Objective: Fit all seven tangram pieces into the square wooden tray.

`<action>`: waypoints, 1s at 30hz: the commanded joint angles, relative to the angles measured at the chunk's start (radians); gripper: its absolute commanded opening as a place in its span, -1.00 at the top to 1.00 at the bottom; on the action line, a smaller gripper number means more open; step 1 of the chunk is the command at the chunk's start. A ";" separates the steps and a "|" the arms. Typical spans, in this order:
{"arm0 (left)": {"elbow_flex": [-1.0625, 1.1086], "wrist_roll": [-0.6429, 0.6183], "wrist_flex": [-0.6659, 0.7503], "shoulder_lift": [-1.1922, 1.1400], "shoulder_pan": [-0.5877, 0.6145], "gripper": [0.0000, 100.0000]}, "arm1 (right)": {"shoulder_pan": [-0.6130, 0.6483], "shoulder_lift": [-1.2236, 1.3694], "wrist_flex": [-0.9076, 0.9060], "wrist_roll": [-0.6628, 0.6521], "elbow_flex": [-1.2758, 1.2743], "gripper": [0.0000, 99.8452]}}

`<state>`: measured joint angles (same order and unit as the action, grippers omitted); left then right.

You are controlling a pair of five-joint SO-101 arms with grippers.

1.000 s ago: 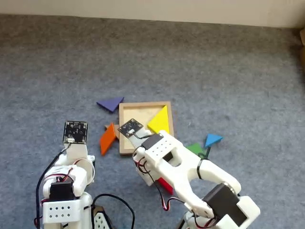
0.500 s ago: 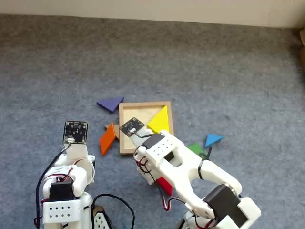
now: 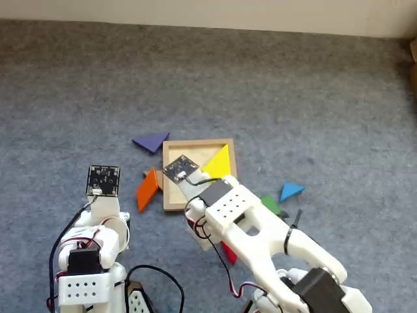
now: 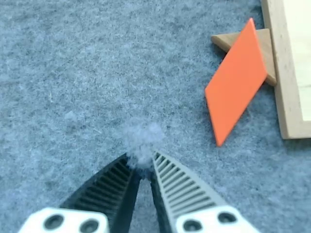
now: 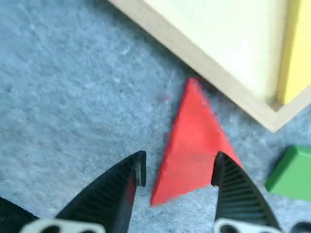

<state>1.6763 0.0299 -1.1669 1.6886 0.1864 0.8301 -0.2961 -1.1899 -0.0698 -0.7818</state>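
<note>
Square wooden tray (image 3: 195, 144) sits mid-table on the grey felt surface (image 3: 306, 85). One piece is inside it: the yellow triangle (image 3: 220, 164), lying flat against the right-hand wall, with bare tray floor beside it. The other pieces are outside the tray. The purple triangle (image 3: 150, 142) is just off the far left corner. The orange parallelogram (image 4: 236, 82) is beside the left wall, tilted, with its upper end resting on a plain wood-coloured triangle (image 4: 228, 41) that touches the tray rim (image 4: 282, 73). The blue triangle (image 3: 290, 191) and the green piece (image 3: 268, 204) lie to the right of the tray, near each other. The red triangle (image 5: 194, 145) is flat on the felt just beside the near rim, its tip pointing at that rim. Right gripper (image 5: 179, 164) has its jaws spread, one finger on each side of the red triangle's wide end, with a gap showing on the left side, so nothing is clamped. Left gripper (image 4: 143, 165) hangs over bare felt near the orange piece, jaws drawn together with only a slit between the tips, holding nothing
</note>
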 commanded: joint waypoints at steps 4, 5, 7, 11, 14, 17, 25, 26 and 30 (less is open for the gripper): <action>0.027 -0.003 -0.003 0.010 -0.005 0.99 | -0.015 -0.061 -0.004 -0.054 0.128 0.59; 0.027 -0.003 -0.003 0.010 -0.005 0.99 | -0.016 -0.061 -0.004 -0.091 0.140 0.59; 0.027 -0.003 -0.003 0.010 -0.005 0.99 | -0.018 -0.061 -0.010 -0.121 0.153 0.59; 0.027 -0.003 -0.003 0.010 -0.005 0.99 | -0.016 -0.061 -0.012 0.018 0.154 0.56; 0.027 -0.003 -0.003 0.010 -0.005 0.99 | -0.039 -0.059 -0.022 0.117 0.147 0.39; 0.027 -0.003 -0.003 0.010 -0.005 0.99 | -0.059 -0.035 -0.051 0.157 0.111 0.31; 0.027 -0.003 -0.003 0.010 -0.005 0.99 | -0.059 0.110 0.105 0.221 0.050 0.31; 0.027 -0.003 -0.003 0.010 -0.005 0.99 | -0.059 0.131 0.116 0.221 0.047 0.31; 0.027 -0.003 -0.003 0.010 -0.005 0.99 | -0.061 0.208 0.157 0.222 0.044 0.31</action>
<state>1.6763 0.0299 -1.1669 1.6886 0.1864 0.7825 -0.1028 -1.0656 0.1419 -0.7388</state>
